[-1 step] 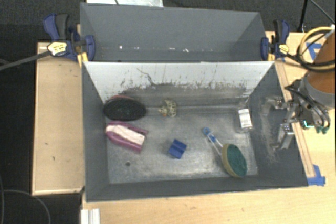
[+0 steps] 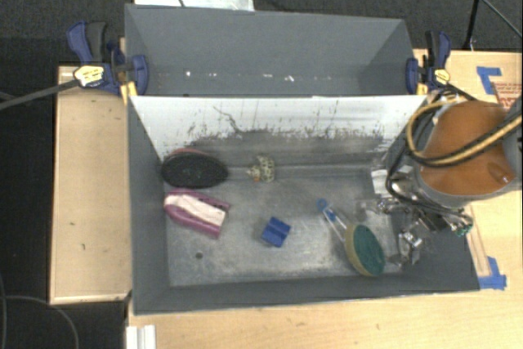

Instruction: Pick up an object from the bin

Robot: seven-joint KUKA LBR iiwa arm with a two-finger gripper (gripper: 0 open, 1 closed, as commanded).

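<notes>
Gripper (image 2: 409, 239) hung low in the grey metal bin's (image 2: 270, 45) right end, beside a flat round green disc (image 2: 365, 249); nothing was lifted yet; apart or together, I couldn't tell.

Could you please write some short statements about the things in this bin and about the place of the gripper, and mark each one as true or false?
1. A blue block lies near the middle of the floor of the bin. True.
2. The black oval thing and the pink and white thing both lie on the left. True.
3. The green round disc lies on the right, close to the gripper. True.
4. The gripper hangs over the pink and white thing. False: it is at the right side, beside the green round disc.
5. The blue block touches the green round disc. False: they lie apart.
6. The black oval thing lies in the near right corner. False: it lies at the far left.
</notes>
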